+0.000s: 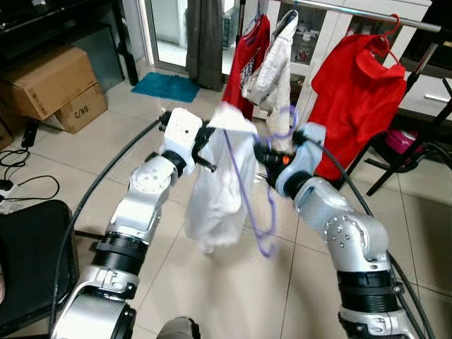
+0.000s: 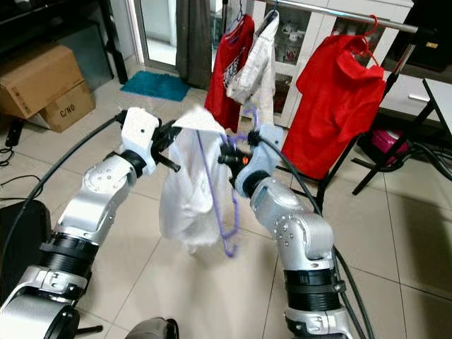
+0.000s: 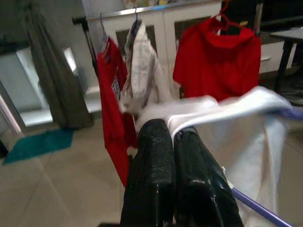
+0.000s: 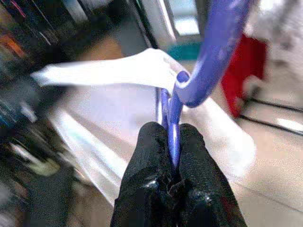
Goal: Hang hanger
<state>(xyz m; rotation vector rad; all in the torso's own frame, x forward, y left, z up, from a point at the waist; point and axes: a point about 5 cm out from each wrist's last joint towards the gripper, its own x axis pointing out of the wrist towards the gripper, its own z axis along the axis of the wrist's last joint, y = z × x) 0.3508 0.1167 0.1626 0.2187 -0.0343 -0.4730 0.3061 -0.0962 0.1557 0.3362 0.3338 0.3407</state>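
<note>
Both of my grippers are raised in front of me over the pale tiled floor [image 1: 233,282]: the left gripper [image 3: 176,135] has its black fingers pressed together on a fold of the white cloth garment [image 1: 219,183], and the right gripper [image 4: 173,137] has its fingers clamped on the thin purple plastic hanger [image 1: 247,198]. I see the garment drooping from the left grip, with the hanger's wire running down across its front and looping below its hem, well above the floor. Close on my left sits a black seat [image 1: 28,261], with dark cables [image 1: 14,159] trailing on the tiles beside it. Further left stand two brown cardboard boxes [image 1: 53,85], and past them a teal mat [image 1: 168,86] lies before a grey curtain [image 1: 205,39]. Straight beyond the garment is a metal clothes rail [image 1: 367,13] on black legs [image 1: 402,159]. It carries a red printed shirt [image 1: 247,60], a white jacket [image 1: 275,67] just beside it, and a red hooded top [image 1: 357,92] on a red hanger [image 1: 387,32] further right. Bare rail shows between the jacket and the hooded top. White cabinets [image 1: 424,92] stand behind the rail.
</note>
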